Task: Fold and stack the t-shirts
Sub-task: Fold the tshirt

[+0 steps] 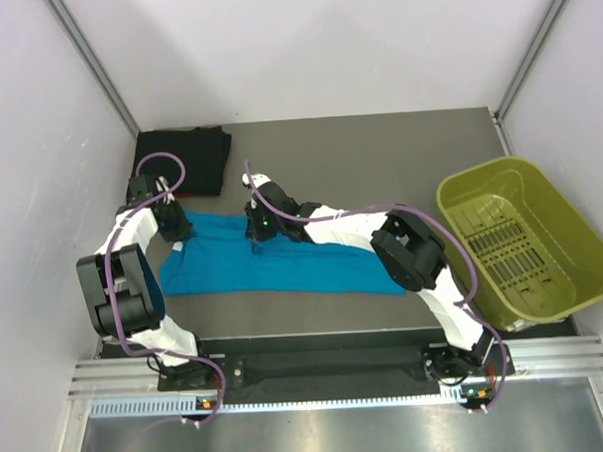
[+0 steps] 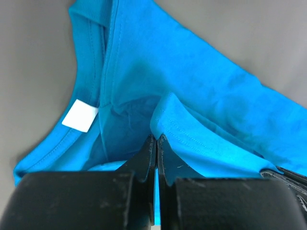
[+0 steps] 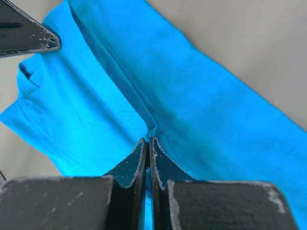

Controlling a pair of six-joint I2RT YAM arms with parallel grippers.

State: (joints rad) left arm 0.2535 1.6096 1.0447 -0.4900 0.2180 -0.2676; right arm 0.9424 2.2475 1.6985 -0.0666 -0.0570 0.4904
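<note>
We saw the teal-blue t-shirt (image 1: pixel 283 265) lying in a long band across the middle of the table (image 1: pixel 378 153), its white neck label (image 2: pixel 80 116) showing at the collar. The left gripper (image 2: pixel 157 140) was pinched tight on a raised fold of it near the collar. The right gripper (image 3: pixel 147 140) was clamped on another fold further along. The black t-shirt (image 1: pixel 183 159) lay folded at the far left corner. The yellow-green bin (image 1: pixel 583 264) stood at the right.

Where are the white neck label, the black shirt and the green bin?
white neck label (image 2: pixel 80 115): left wrist view, centre of the label.
black shirt (image 1: pixel 193 151): top view, middle of the folded cloth.
green bin (image 1: pixel 508 252): top view, its slotted floor.
</note>
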